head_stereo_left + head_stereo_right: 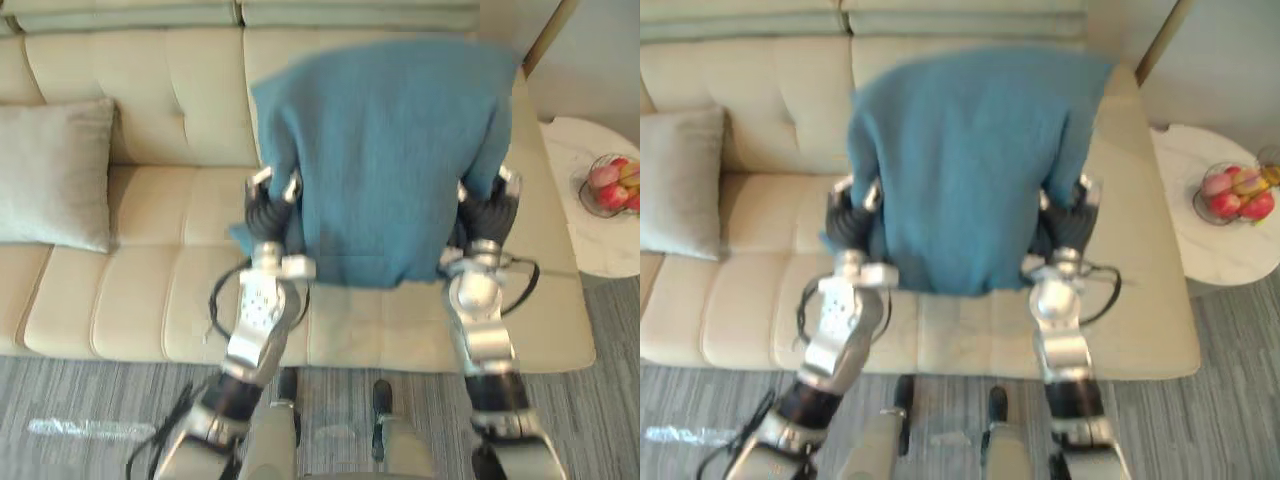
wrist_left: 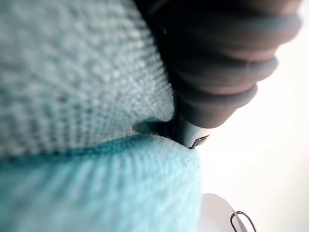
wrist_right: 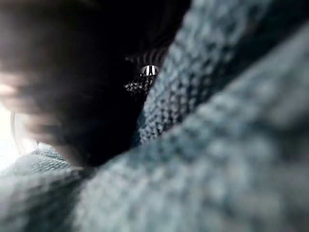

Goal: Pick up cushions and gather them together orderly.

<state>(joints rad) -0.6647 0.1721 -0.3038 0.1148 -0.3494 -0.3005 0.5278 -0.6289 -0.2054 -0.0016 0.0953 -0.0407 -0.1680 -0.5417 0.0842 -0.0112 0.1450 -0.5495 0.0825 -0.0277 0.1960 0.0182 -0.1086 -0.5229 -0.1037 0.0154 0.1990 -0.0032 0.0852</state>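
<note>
- The teal knit cushion (image 1: 385, 160) is up off the cream sofa (image 1: 150, 290), held over the sofa's right-hand half. The left hand (image 1: 270, 205) is on one side edge and the right hand (image 1: 488, 212) is on the other.
- Both hands are pushed into the knit. They're clamped round the edges, not just pressing flat, though the cushion hides some of that and the wrist views are mostly fabric up close.
- Handling guess: it's light and squishy. The sides dent in where the hands sit, so it'll probably sag or fold if squeezed too low. The chunky knit should give decent friction, so I'm not too worried about it slipping.
- For a hold, I'd say opposite side edges around mid-height, same as now. That way it hangs flat and doesn't twist.
- The grey cushion (image 1: 55, 170) leans against the sofa's backrest at its left end, well apart from the teal one. That looks like the natural spot to gather them.
- One thing to watch: a glass fruit bowl (image 1: 612, 185) sits on the white side table (image 1: 590, 245) just off the sofa's right end, so swing away from it.
</note>
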